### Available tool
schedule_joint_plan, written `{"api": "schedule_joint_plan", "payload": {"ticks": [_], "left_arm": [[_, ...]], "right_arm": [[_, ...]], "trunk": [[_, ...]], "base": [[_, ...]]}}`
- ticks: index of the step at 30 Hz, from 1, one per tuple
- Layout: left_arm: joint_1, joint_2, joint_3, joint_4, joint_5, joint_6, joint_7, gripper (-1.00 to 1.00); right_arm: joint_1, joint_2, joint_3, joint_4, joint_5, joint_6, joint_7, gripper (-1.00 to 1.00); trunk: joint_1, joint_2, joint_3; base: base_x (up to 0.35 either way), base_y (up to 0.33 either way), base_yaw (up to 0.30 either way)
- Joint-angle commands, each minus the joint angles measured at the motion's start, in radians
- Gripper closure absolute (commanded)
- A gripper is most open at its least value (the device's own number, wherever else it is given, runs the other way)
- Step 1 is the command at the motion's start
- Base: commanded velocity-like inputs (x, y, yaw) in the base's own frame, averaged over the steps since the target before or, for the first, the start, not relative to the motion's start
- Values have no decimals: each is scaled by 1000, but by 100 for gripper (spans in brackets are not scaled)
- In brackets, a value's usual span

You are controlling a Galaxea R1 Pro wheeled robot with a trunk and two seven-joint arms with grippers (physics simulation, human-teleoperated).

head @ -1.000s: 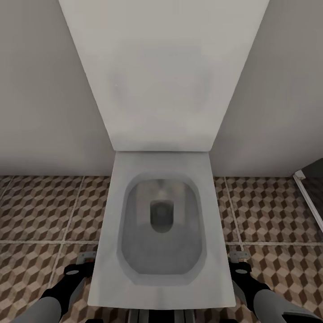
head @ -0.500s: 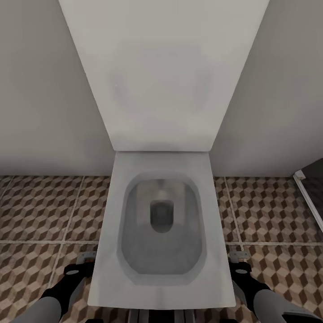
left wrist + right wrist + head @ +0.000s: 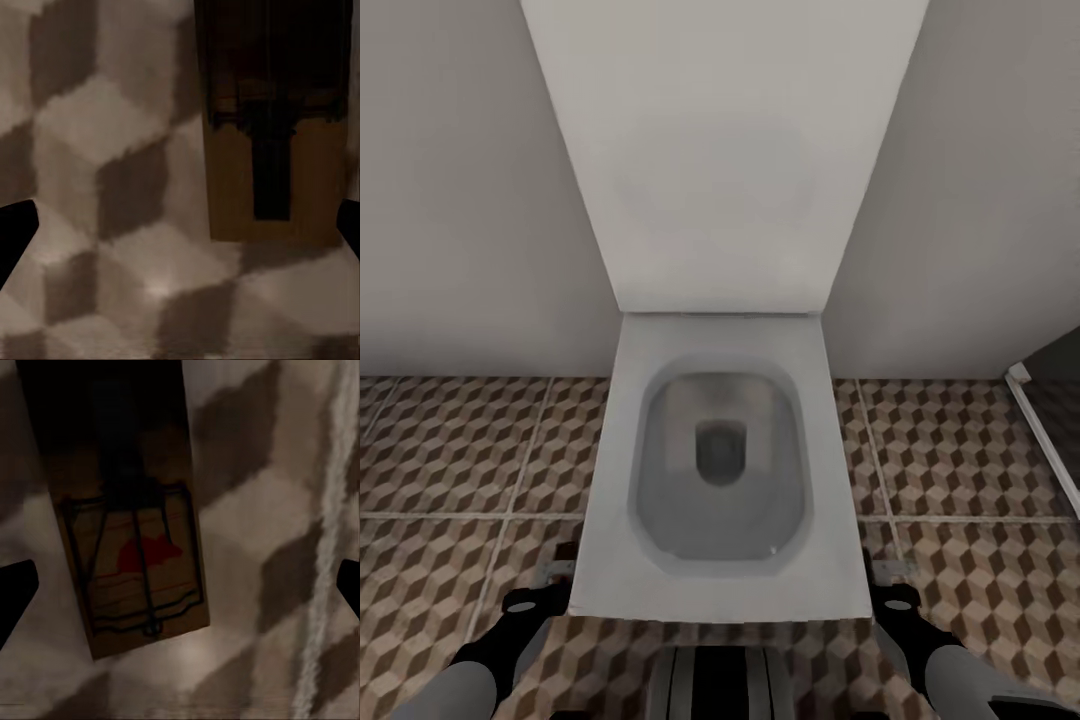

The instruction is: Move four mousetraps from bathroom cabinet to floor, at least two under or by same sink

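Both grippers, left (image 3: 180,225) and right (image 3: 180,585), hang wide open each over its own mousetrap (image 3: 127,547) on the floor (image 3: 450,450), so placing seems done; next, find the sink.

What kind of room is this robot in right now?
A bathroom, most likely: an open white toilet stands against the wall, on a floor of cube-patterned tiles. Two mousetraps lie on those tiles.
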Motion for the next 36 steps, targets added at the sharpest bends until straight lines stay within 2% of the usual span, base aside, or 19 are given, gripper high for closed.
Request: {"api": "schedule_joint_plan", "payload": {"ticks": [1, 36], "left_arm": [[0, -1, 5, -1, -10, 5, 0, -100], [0, -1, 5, -3, -11, 5, 0, -100]], "right_arm": [[-1, 0, -6, 1, 10, -3, -2, -100], [-1, 2, -6, 1, 10, -3, -2, -100]], "trunk": [[-1, 0, 0], [-1, 0, 0]], "base": [[-313, 0, 0], [-341, 0, 0]]}}
